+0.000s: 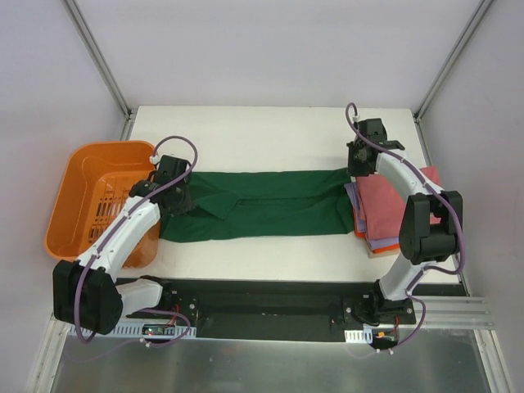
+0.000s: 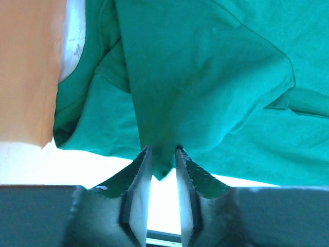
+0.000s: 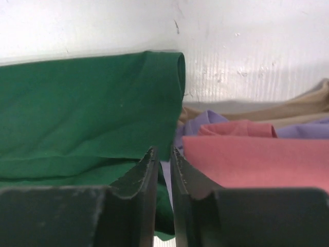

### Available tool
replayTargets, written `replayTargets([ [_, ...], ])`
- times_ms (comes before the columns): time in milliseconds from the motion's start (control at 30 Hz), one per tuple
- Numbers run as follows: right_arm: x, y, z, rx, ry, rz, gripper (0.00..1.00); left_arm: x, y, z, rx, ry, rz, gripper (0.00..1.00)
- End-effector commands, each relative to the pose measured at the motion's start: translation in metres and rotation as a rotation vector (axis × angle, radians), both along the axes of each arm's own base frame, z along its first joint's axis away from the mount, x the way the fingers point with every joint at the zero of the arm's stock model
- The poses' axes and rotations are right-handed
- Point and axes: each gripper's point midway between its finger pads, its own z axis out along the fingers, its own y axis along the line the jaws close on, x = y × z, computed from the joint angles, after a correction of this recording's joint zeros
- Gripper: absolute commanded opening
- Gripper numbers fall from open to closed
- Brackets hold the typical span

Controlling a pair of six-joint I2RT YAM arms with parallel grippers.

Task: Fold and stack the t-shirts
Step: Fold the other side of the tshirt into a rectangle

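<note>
The dark green t-shirt (image 1: 262,205) lies folded into a long band across the table's middle. My left gripper (image 1: 177,201) is at its left end, beside the collar, and in the left wrist view (image 2: 162,154) it is slightly open at a fold of green cloth (image 2: 205,77). My right gripper (image 1: 361,169) is at the band's far right corner; its jaws (image 3: 163,152) are nearly together on the shirt's edge (image 3: 77,113). The stack of folded shirts sits right of it, pink-red (image 1: 389,201) on top, lavender (image 3: 205,121) and orange (image 1: 385,246) below.
The orange slotted basket (image 1: 82,196) stands at the table's left edge, close to my left arm, and shows in the left wrist view (image 2: 25,67). A tan cloth (image 3: 288,110) lies behind the stack. A black rail (image 1: 270,307) runs along the near edge.
</note>
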Motion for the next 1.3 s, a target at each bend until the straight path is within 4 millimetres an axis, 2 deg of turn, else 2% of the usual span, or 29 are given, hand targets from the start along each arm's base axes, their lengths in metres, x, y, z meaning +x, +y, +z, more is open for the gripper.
replayTargets([
  [0, -0.007, -0.017, 0.040, -0.060, -0.092, -0.030, 0.26, -0.015, 0.009, 0.012, 0.020, -0.018, 0.073, 0.36],
  [33, -0.008, -0.017, 0.047, -0.062, -0.106, -0.032, 0.33, -0.016, 0.006, 0.016, 0.012, -0.028, 0.062, 0.41],
  [100, -0.011, -0.013, 0.058, -0.046, -0.124, -0.021, 0.58, -0.014, -0.002, 0.027, -0.010, -0.062, 0.028, 0.49],
  [133, -0.013, -0.008, 0.064, -0.032, -0.131, -0.004, 0.66, -0.014, -0.007, 0.031, -0.018, -0.069, 0.005, 0.55],
  [233, -0.024, 0.025, 0.075, 0.021, -0.154, 0.114, 0.77, -0.009, -0.023, 0.046, -0.059, -0.109, -0.055, 0.93],
  [267, -0.030, 0.044, 0.078, 0.057, -0.161, 0.180, 0.80, -0.006, -0.030, 0.052, -0.079, -0.122, -0.084, 0.99],
  [300, -0.037, 0.061, 0.080, 0.083, -0.162, 0.231, 0.82, -0.003, -0.037, 0.055, -0.097, -0.126, -0.112, 0.99],
  [367, -0.058, 0.113, 0.080, 0.181, -0.159, 0.347, 0.83, 0.004, -0.041, 0.060, -0.110, -0.137, -0.111, 0.99],
  [467, -0.088, 0.192, 0.074, 0.369, -0.176, 0.504, 0.84, 0.018, -0.033, 0.062, -0.073, -0.154, -0.051, 0.99],
  [533, -0.105, 0.242, 0.065, 0.426, -0.173, 0.603, 0.84, 0.031, -0.031, 0.065, -0.100, -0.175, -0.035, 0.99],
  [667, -0.126, 0.319, 0.043, 0.508, -0.112, 0.668, 0.78, 0.064, -0.036, 0.056, -0.290, -0.144, -0.011, 0.99],
  [733, -0.125, 0.349, 0.034, 0.550, -0.106, 0.629, 0.74, 0.083, -0.045, 0.053, -0.326, -0.133, -0.038, 0.99],
  [800, -0.131, 0.377, 0.031, 0.615, -0.073, 0.619, 0.71, 0.101, -0.049, 0.043, -0.339, -0.102, -0.043, 0.99],
  [833, -0.131, 0.389, 0.029, 0.622, -0.072, 0.606, 0.68, 0.107, -0.047, 0.032, -0.341, -0.069, -0.030, 0.99],
  [867, -0.133, 0.400, 0.017, 0.612, -0.064, 0.609, 0.66, 0.112, -0.047, 0.024, -0.351, -0.043, -0.018, 0.99],
  [1000, -0.136, 0.427, -0.006, 0.583, -0.034, 0.577, 0.61, 0.124, -0.043, -0.004, -0.390, 0.042, 0.012, 0.99],
  [1133, -0.133, 0.431, -0.028, 0.519, -0.007, 0.511, 0.57, 0.127, -0.041, -0.019, -0.383, 0.076, 0.021, 0.99],
  [1267, -0.134, 0.428, -0.039, 0.470, 0.002, 0.486, 0.57, 0.125, -0.034, -0.034, -0.348, 0.103, 0.035, 0.99],
])
